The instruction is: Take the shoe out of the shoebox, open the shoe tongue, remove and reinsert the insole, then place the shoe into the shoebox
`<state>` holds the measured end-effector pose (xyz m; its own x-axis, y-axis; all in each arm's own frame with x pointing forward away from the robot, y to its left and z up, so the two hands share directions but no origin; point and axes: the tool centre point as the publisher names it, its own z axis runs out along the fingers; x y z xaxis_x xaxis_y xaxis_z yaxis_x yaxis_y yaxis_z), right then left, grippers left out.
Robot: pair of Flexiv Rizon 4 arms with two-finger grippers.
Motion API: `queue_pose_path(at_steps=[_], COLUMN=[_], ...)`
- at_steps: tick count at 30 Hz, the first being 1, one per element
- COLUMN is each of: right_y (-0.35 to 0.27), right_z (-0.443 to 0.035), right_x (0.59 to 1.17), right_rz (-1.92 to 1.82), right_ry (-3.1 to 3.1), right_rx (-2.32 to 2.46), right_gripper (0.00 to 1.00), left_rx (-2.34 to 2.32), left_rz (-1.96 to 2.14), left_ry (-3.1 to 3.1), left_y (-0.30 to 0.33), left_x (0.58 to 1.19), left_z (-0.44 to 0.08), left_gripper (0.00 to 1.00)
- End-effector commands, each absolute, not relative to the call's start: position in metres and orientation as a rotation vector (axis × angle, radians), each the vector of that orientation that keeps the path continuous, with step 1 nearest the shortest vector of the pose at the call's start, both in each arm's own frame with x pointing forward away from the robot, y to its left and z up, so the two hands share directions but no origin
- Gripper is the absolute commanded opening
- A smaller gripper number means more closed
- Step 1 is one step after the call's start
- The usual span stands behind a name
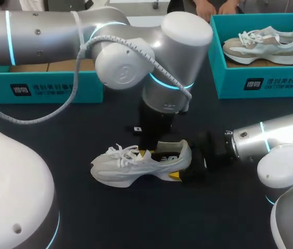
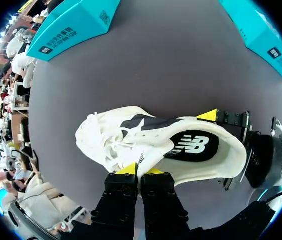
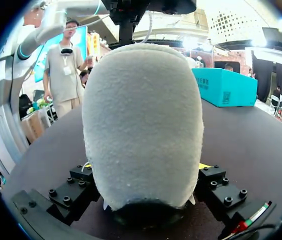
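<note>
Shoe (image 1: 131, 166) is out of the box, sitting upright on its sole mid-table (image 1: 136, 223), toe toward my left. Right pincer (image 3: 143, 167) is clamped on the heel, one yellow tip on each side. Left pincer (image 2: 140, 170) comes down from above, tips pressed nearly together and pinching the top of the tongue at the shoe's opening. Black insole (image 2: 193, 146) is seated inside and visible through the opening. Laces are loose over the tongue. Two teal shoeboxes sit at the far edge: the left one (image 1: 42, 85) and the right one (image 1: 229, 78), which holds a second shoe (image 1: 263, 44).
</note>
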<state>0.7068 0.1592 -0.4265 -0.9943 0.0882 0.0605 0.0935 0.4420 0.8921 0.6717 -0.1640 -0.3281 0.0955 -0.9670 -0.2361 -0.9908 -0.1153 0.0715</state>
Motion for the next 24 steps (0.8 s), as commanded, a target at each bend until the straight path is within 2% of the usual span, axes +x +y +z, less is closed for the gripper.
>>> queue_pose_path(at_steps=[1, 12, 24], right_y=[0.164, 0.164, 0.164], right_z=[-0.432, -0.432, -0.432], right_x=[0.709, 0.709, 0.709], right_rz=[-1.643, -1.643, -1.643], right_ry=[-2.667, -2.667, -2.667], right_rx=[-0.169, -0.169, -0.169], right_gripper=[0.0, 0.0, 0.0], left_rx=[-2.331, -2.45, -2.562], left_rz=[0.254, 0.165, 0.237], left_ry=[1.88, 1.784, 1.567], left_y=[-0.154, -0.116, -0.066], left_x=[0.659, 0.644, 0.652], left_z=[-0.316, -0.306, -0.335], left_gripper=[0.0, 0.0, 0.0])
